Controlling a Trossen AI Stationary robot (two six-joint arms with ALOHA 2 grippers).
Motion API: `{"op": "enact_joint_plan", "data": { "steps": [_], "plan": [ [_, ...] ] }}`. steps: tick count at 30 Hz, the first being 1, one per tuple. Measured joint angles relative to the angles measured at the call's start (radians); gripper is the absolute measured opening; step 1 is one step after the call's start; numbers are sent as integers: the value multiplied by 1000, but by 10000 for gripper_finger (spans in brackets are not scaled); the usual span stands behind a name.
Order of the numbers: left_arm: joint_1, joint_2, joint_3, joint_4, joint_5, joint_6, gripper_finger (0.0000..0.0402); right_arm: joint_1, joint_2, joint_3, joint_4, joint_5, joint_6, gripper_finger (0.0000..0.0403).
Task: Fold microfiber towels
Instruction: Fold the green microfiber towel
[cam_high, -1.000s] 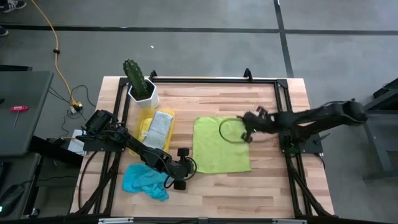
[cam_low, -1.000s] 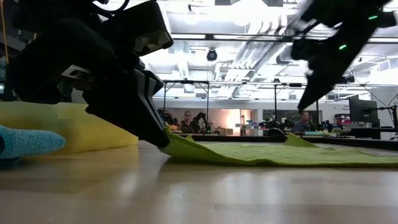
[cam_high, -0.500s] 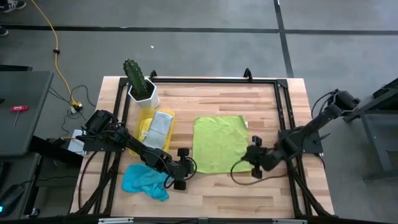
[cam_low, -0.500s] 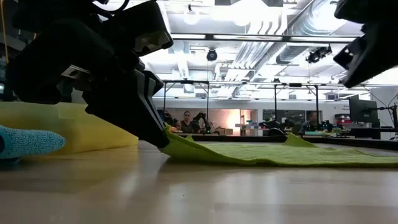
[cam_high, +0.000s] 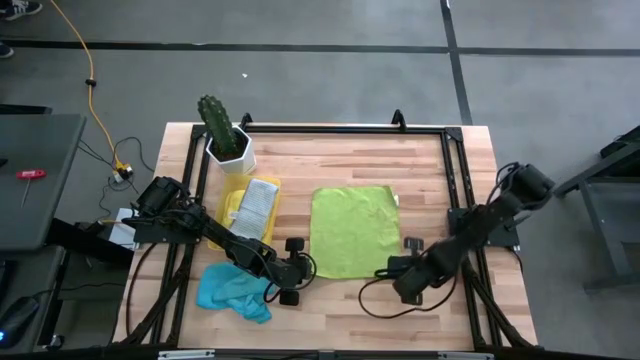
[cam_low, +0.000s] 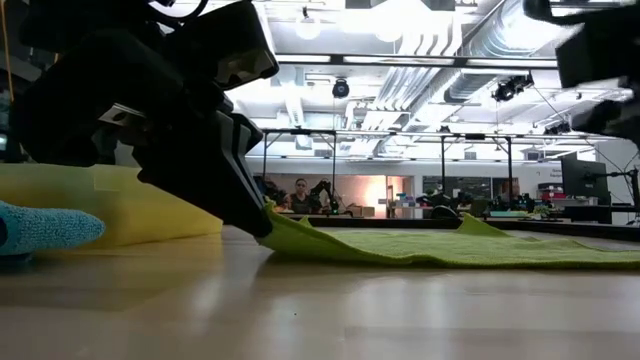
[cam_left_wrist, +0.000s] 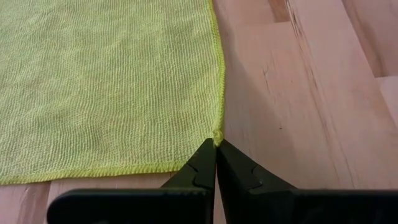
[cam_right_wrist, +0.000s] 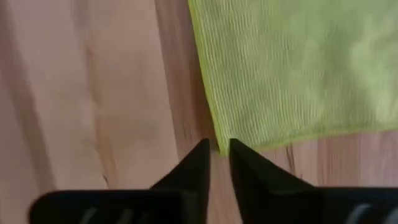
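Lime green towel (cam_high: 354, 231): thin, limp, light; take it by the corners.
Left gripper (cam_left_wrist: 216, 151) pinches one near corner; right gripper (cam_right_wrist: 219, 151) slightly parted at the other, probably not gripping.

Lying bare: table (cam_high: 350, 310) along lower frame. Crowding the left: cactus pot (cam_high: 228, 146), yellow tray (cam_high: 234, 205), seemingly bunched blue towel (cam_high: 232, 290).

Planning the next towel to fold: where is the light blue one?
In the high view the light blue towel lies crumpled at the table's front left, just left of the left claw and below the yellow tray.
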Motion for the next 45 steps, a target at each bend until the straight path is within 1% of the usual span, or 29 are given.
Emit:
{"op": "enact_joint_plan", "data": {
  "steps": [3, 6, 8, 10, 16, 18, 21, 24, 27, 31, 35, 38, 40, 42, 45],
  "plan": [
    [0, 0, 0, 0, 0, 0, 1, 0, 53, 7, -21, -39, -19, 96],
    [0, 0, 0, 0, 0, 0, 1, 0, 103, 6, -27, -47, -52, 144],
    [0, 0, 0, 0, 0, 1, 1, -2, 125, 7, -25, -42, -76, 165],
    [0, 0, 0, 0, 0, 0, 1, -5, 139, 10, -28, -33, -81, 176],
    [0, 0, 0, 0, 0, -2, 1, -4, 127, 17, -46, -15, -78, 181],
    [0, 0, 0, 1, 0, -2, 1, -5, 119, 32, -73, 15, -74, 181],
    [0, 0, 0, 1, 0, -2, 1, -6, 109, 66, -77, 30, -81, 181],
    [0, 0, 0, 1, 0, -2, 1, -6, 115, 67, -86, 15, -86, 181],
    [0, 0, 0, 1, 0, -13, 1, -12, 135, 67, -86, -37, -80, 181],
    [0, 0, 0, 0, 0, -17, 1, -12, 176, 69, -39, -28, -87, 181],
    [-1, 0, 0, 0, 0, -17, 1, -11, 217, 74, -42, -36, -100, 181],
    [-1, 0, 0, 0, 0, -17, 1, -12, 224, 74, -56, -44, -82, 172],
    [-1, 0, 0, 0, 0, -17, 1, -12, 223, 74, -59, -44, -81, 149],
    [-1, 0, 0, -1, 0, -16, 1, -11, 223, 73, -58, -47, -81, 110],
    [-1, 0, 0, -2, 0, -25, 1, -10, 223, 73, -49, -56, -78, 30]
  ]
}}
